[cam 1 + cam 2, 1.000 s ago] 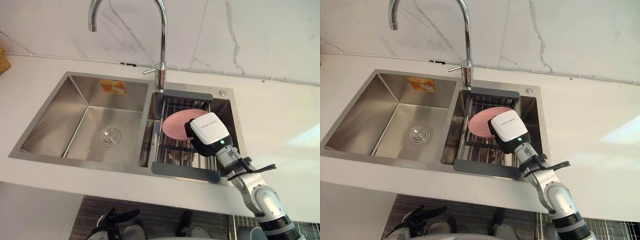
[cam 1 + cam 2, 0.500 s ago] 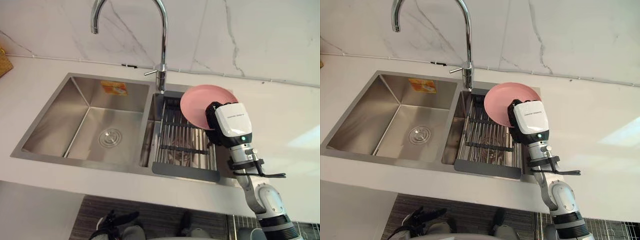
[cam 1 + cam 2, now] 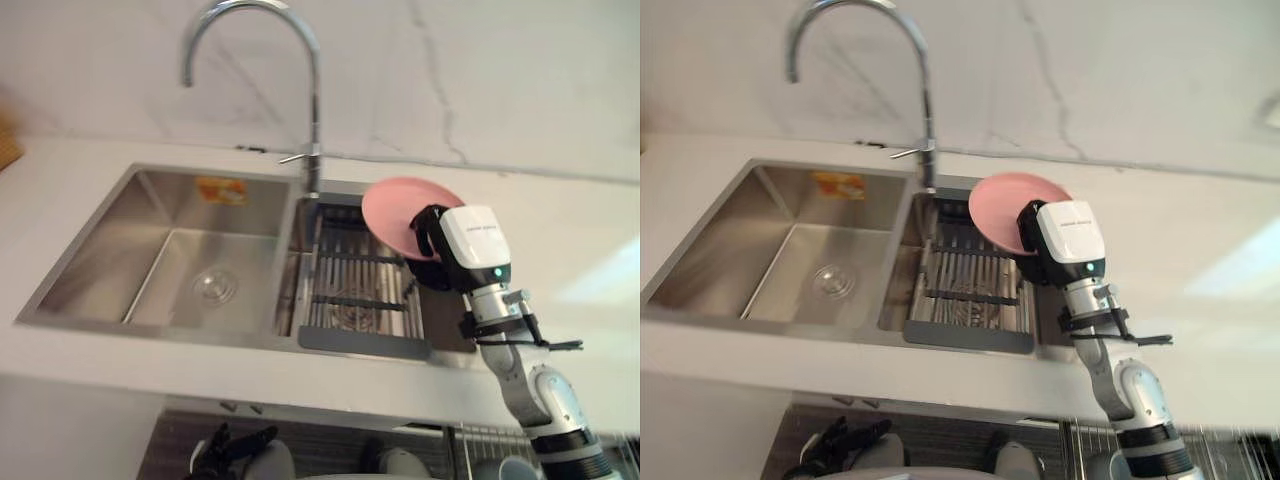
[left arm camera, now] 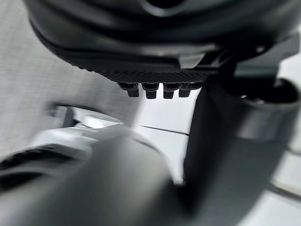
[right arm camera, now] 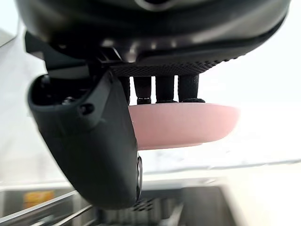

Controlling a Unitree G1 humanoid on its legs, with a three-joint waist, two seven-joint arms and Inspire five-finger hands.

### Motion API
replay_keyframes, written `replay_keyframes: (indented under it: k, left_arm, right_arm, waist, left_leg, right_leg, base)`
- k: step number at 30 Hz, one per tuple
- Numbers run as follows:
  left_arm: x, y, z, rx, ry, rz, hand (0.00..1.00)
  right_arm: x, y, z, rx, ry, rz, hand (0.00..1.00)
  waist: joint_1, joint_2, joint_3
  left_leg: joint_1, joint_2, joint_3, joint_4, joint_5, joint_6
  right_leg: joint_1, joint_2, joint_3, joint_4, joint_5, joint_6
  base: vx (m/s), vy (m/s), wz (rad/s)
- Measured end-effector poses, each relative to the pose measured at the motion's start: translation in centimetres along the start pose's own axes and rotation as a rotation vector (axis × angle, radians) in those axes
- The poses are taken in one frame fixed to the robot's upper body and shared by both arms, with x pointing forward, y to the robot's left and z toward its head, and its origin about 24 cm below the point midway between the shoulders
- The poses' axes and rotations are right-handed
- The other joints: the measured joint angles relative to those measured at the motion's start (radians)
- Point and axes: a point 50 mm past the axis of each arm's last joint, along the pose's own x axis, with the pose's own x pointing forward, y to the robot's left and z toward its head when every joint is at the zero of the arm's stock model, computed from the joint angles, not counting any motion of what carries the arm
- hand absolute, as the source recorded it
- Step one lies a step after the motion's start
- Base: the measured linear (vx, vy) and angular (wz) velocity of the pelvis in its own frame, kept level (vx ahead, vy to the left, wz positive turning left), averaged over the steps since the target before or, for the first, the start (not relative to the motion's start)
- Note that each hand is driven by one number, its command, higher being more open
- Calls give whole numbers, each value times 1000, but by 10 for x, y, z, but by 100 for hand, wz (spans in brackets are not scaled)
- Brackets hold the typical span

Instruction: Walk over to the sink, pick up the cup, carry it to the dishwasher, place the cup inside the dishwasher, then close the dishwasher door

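Right hand [image 3: 1068,234]: clamped on a pink plate [image 3: 395,210]. From the right wrist camera, the fingers [image 5: 165,89] curl over the plate's upper rim and the thumb [image 5: 89,141] crosses its underside, so the rim is pinched between them. The rest of the plate [image 5: 188,125] juts out past the fingertips, seen edge-on.

The plate is held in the air, resting on nothing, with its hollow face up. It extends from the finger side of the hand toward the faucet [image 3: 312,110].

Below the hand: a dish rack [image 3: 360,295] of metal bars with dark end pieces, seated in the right basin of a double steel sink [image 3: 150,200]. The plate hangs over the rack's far right corner, apart from it.

Beyond the rack, well away from the hand on its thumb side: the left basin, with a round drain [image 3: 213,286] in the floor and an orange sticker [image 3: 221,189] on the back wall.

On the hand's outer side: white countertop [image 3: 570,250]. Past the fingertips: a marble-veined backsplash [image 3: 450,70].

Left hand [image 3: 235,445]: low at the near edge of the head view, under the counter line and well apart from the right hand. Its fingers [image 4: 151,90] hang loose and grasp nothing.
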Motion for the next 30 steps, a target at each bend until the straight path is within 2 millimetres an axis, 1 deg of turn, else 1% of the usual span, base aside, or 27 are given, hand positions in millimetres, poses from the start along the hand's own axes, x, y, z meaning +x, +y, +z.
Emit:
replay_keyframes:
  k: [1, 2, 3, 4, 5, 6, 7, 8, 9, 10, 11, 12, 13, 14, 15, 16, 17, 18, 19, 20, 21, 23, 24, 25, 27, 29, 30]
  left_arm:
    - [-2, 0, -7, 10, 13, -24, 100]
    - [-2, -1, -8, 18, 15, -42, 100]
    - [1, -2, -7, 30, 16, -54, 100]
    - [2, 0, -7, 35, -2, -49, 100]
    - [3, 0, -6, 40, -12, -43, 100]
    - [4, 2, -9, 22, -10, -24, 100]
    - [3, 5, -13, -11, -8, 3, 100]
    - [2, 7, -14, -25, -8, 15, 100]
    - [1, 12, -17, -54, -7, 35, 100]
    - [0, 13, -19, -68, -9, 42, 100]
    - [-2, 17, -21, -86, -19, 54, 100]
    - [-4, 21, -20, -104, -37, 64, 100]
    - [-4, 23, -20, -111, -48, 70, 100]
    - [-4, 29, -11, -131, -86, 94, 100]
    - [-3, 30, -10, -142, -87, 114, 100]
    - [-4, 37, -7, -141, -90, 140, 100]
    - [-4, 42, -6, -131, -89, 151, 100]
    - [-4, 46, -3, -126, -80, 162, 100]
    - [-3, 46, -3, -127, -77, 167, 100]
    - [-3, 47, -2, -125, -78, 170, 100]
    - [-3, 49, 1, -97, -91, 172, 100]
    - [-3, 47, 4, -99, -109, 173, 100]
    - [-2, 42, 4, -110, -112, 171, 100]
    - [-2, 37, 2, -122, -110, 166, 100]
    - [-1, 31, 1, -132, -111, 159, 100]
    - [-1, 30, 5, -128, -132, 154, 100]
    - [0, 29, 10, -126, -155, 149, 100]
  right_arm:
    - [1, -5, -11, -28, 33, -35, 0]
    - [1, -7, -18, -38, 62, -54, 0]
    - [0, -4, -32, -49, 142, -71, 0]
    - [-5, 5, -46, -61, 221, -33, 0]
    - [-7, 9, -52, -66, 251, -13, 0]
    - [-8, 14, -56, -66, 275, 6, 0]
    - [-4, 14, -52, -58, 254, -5, 0]
    - [0, 13, -49, -51, 232, -21, 0]
    - [8, 10, -43, -37, 190, -52, 0]
    - [11, 8, -40, -32, 172, -69, 0]
    - [16, 3, -35, -31, 150, -102, 0]
    - [19, -1, -31, -26, 139, -127, 0]
    - [21, -2, -30, -27, 133, -135, 0]
    - [28, -6, -25, -41, 114, -161, 0]
    - [30, -6, -24, -39, 111, -166, 0]
    - [32, -6, -23, -32, 110, -174, 0]
    - [32, -7, -23, -31, 110, -175, 0]
    - [32, -7, -24, -31, 117, -170, 0]
    - [32, -6, -25, -30, 124, -165, 0]
    - [31, -3, -26, -25, 137, -153, 0]
    - [27, 1, -28, -11, 164, -135, 0]
    - [23, 3, -30, 3, 193, -122, 0]
    - [21, 7, -31, 25, 218, -106, 0]
    - [19, 12, -32, 46, 244, -88, 0]
    - [13, 18, -34, 59, 277, -59, 0]
    - [11, 23, -36, 64, 294, -41, 0]
    - [11, 23, -37, 63, 301, -41, 0]
  waist:
    - [-19, 13, 0]
    - [-24, 17, 3]
    - [-27, -4, 17]
    - [-30, -13, 24]
    - [-30, -9, 36]
    - [-21, -3, 50]
    - [-16, -1, 49]
    - [-13, -1, 50]
    - [-8, -5, 47]
    - [-5, -5, 47]
    - [-2, -8, 45]
    - [4, -15, 39]
    - [11, -23, 34]
    - [43, -39, 23]
    - [51, -36, 21]
    - [60, -41, 19]
    - [63, -52, 20]
    - [62, -74, 25]
    - [59, -74, 25]
    - [56, -73, 25]
    - [56, -74, 25]
    - [56, -77, 27]
    - [54, -76, 28]
    - [51, -78, 30]
    - [48, -79, 38]
    - [44, -78, 59]
    - [41, -77, 82]
  left_leg:
    - [13, -28, -16, -59, -40, 3]
    - [19, -38, -22, -89, -61, 15]
    - [12, -62, 12, -104, -79, 35]
    - [9, -63, 49, -80, -85, 56]
    - [21, -56, 67, -81, -77, 70]
    - [51, -33, 120, -97, -69, 85]
    - [67, -6, 177, -112, -64, 90]
    - [72, 5, 201, -118, -59, 90]
    - [87, 27, 249, -130, -49, 89]
    - [87, 41, 269, -129, -48, 89]
    - [81, 67, 296, -118, -47, 87]
    - [62, 97, 320, -94, -47, 87]
    - [48, 110, 332, -81, -47, 87]
    - [-1, 158, 353, -54, -37, 68]
    - [-9, 175, 353, -68, -25, 51]
    - [-15, 194, 363, -93, -8, 27]
    - [-18, 202, 380, -102, 3, 18]
    - [-23, 215, 402, -102, 16, 7]
    - [-27, 225, 402, -97, 19, 1]
    - [-31, 243, 400, -94, 26, -10]
    - [-38, 273, 395, -96, 44, -34]
    - [-40, 285, 391, -117, 69, -55]
    - [-36, 285, 390, -146, 93, -65]
    - [-28, 278, 390, -180, 120, -70]
    - [-18, 263, 386, -225, 153, -77]
    - [-21, 252, 375, -259, 180, -81]
    - [-34, 246, 369, -273, 195, -80]
  right_leg:
    - [-42, 5, 48, -19, 41, 13]
    - [-65, 5, 71, -21, 62, 22]
    - [-102, -5, 118, -27, 98, 32]
    - [-86, -5, 136, -87, 133, 26]
    - [-59, -14, 107, -114, 126, 9]
    - [-46, -55, -7, -48, 91, -50]
    - [-44, -101, -109, 69, 40, -97]
    - [-38, -123, -149, 127, 18, -109]
    - [-16, -171, -204, 244, -24, -151]
    - [2, -191, -215, 294, -37, -174]
    - [47, -226, -221, 363, -48, -190]
    - [105, -247, -227, 375, -47, -191]
    - [132, -253, -232, 353, -43, -191]
    - [189, -210, -274, 158, -35, -139]
    - [198, -182, -293, 94, -35, -138]
    - [211, -145, -312, 12, -31, -127]
    - [213, -135, -324, -28, -36, -110]
    - [217, -123, -343, -77, -61, -58]
    - [218, -112, -343, -88, -65, -45]
    - [221, -92, -342, -104, -64, -25]
    - [235, -49, -340, -153, -54, 5]
    - [253, -15, -339, -212, -44, 21]
    - [260, 1, -339, -246, -34, 24]
    - [260, 7, -340, -261, -27, 18]
    - [260, 9, -339, -272, -18, 22]
    - [253, 10, -348, -279, -15, 17]
    - [240, 10, -355, -281, -10, 12]
  base:
    - [-144, 327, -124]
    - [-178, 331, -114]
    - [-234, 311, -98]
    - [-251, 290, -87]
    - [-286, 257, -83]
    - [-276, 220, -98]
    - [-298, 234, -112]
    - [-208, 192, -124]
    - [-122, 121, -101]
    - [-82, 59, -114]
    - [-80, -15, -93]
    - [-78, -43, -88]
    - [-95, -140, -125]
    - [-119, -196, -120]
    - [-130, -216, -138]
    - [-92, -156, -83]
    - [-93, -203, -85]
    - [-87, -211, -54]
    - [-83, -215, -42]
    - [-62, -221, -22]
    - [-74, -272, -20]
    - [-59, -213, -11]
    - [-64, -170, -4]
    - [-78, -200, -2]
    - [-83, -147, 11]
    - [-85, -86, 16]
    - [-107, -26, 10]
